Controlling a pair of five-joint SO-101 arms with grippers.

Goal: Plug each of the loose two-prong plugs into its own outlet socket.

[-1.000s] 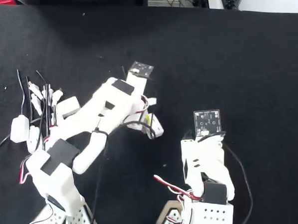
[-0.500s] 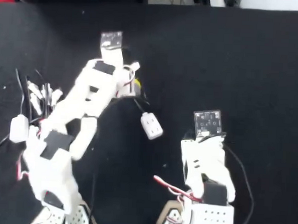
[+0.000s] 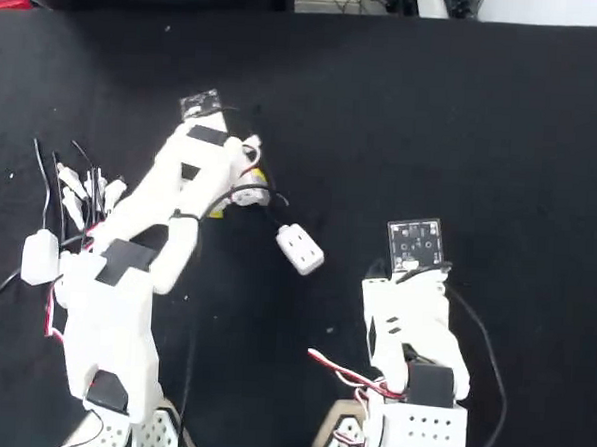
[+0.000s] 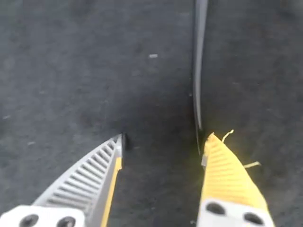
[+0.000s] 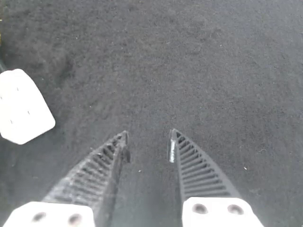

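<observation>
Both apart: left fingers point(image 4: 227, 179) by cord point(image 4: 198, 71), right fingers point(image 5: 196, 165) by socket block point(image 5: 21, 106).

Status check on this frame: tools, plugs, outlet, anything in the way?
Left tool open, empty, over bare table. Right tool open, empty. Outlet block mid-table, nothing plugged in; plugs bunched beside left arm. Black cord beside left tool.
</observation>
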